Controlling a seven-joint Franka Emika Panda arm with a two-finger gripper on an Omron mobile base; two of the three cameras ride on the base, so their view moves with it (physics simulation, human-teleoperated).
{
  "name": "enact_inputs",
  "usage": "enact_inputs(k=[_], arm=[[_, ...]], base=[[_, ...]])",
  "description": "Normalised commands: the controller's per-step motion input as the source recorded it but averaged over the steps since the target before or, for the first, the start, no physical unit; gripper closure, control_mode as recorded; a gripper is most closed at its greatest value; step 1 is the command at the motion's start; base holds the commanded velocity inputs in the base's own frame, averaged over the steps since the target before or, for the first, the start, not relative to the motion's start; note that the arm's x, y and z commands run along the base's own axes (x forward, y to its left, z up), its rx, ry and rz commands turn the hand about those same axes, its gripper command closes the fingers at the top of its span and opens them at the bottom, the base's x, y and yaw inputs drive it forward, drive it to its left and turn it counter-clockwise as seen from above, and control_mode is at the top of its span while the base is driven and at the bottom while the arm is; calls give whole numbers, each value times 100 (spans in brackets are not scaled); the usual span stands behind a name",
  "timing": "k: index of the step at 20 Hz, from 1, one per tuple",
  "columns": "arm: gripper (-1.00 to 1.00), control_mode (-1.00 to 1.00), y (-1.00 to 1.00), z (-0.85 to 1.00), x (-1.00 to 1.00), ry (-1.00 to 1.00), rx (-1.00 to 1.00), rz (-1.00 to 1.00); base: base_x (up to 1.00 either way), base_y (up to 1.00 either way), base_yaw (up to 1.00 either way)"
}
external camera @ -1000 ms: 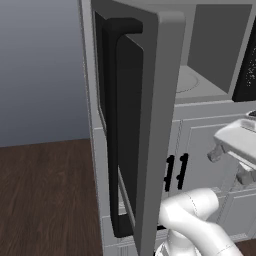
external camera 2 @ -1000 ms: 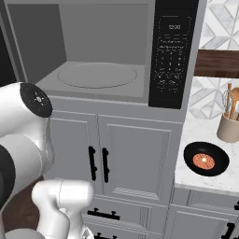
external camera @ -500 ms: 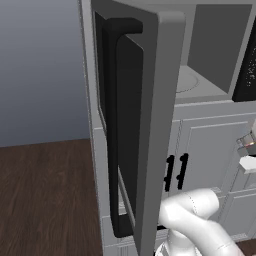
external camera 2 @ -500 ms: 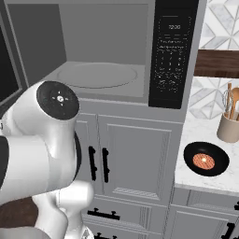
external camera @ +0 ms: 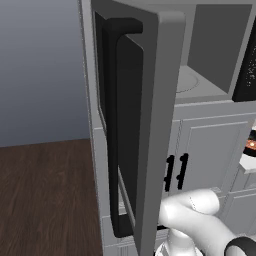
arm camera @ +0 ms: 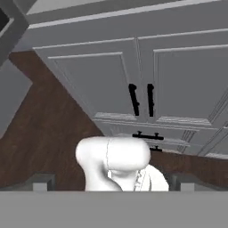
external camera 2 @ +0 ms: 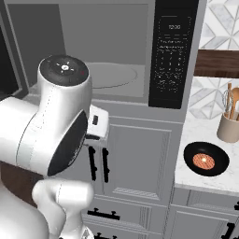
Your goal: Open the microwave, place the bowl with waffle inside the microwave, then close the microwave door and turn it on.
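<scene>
The microwave (external camera 2: pixel 107 42) stands open, its grey interior and round turntable (external camera 2: pixel 112 74) bare. Its door (external camera: pixel 155 125) is swung out towards the left base camera, the long black bar handle (external camera: pixel 112 125) facing outward. A dark shallow bowl (external camera 2: pixel 205 161) with a round brown waffle in it sits on the white counter, right of and below the microwave. In the hand view my gripper (arm camera: pixel 112 183) is open, its fingertips (arm camera: pixel 42 182) far apart with nothing between them, looking at the lower cabinets, well left of the bowl.
Grey cabinet doors with black handles (external camera 2: pixel 98 163) sit under the microwave. The black control panel (external camera 2: pixel 175 56) is at the microwave's right. A beige utensil holder (external camera 2: pixel 229 126) stands behind the bowl. My arm's big elbow (external camera 2: pixel 56 121) blocks the left of the right base view.
The arm has swung: the hand left the right edge of the left base view, and the elbow rose larger in the right base view. Door and bowl have not moved.
</scene>
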Motion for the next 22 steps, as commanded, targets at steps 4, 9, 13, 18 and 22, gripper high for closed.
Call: enact_inputs(k=[4,9,13,18,22], arm=[[-100,-100,-100,-82,44,18,-2,-50],[-100,-100,-100,-66,48,10,5,-46],[-100,-100,-94,-14,45,8,12,-37],[-100,-100,-43,-3,73,17,0,-14],[-100,-100,-67,-31,74,18,11,-23]], base=[[0,0,0],[0,0,0],[0,0,0],[0,0,0],[0,0,0]])
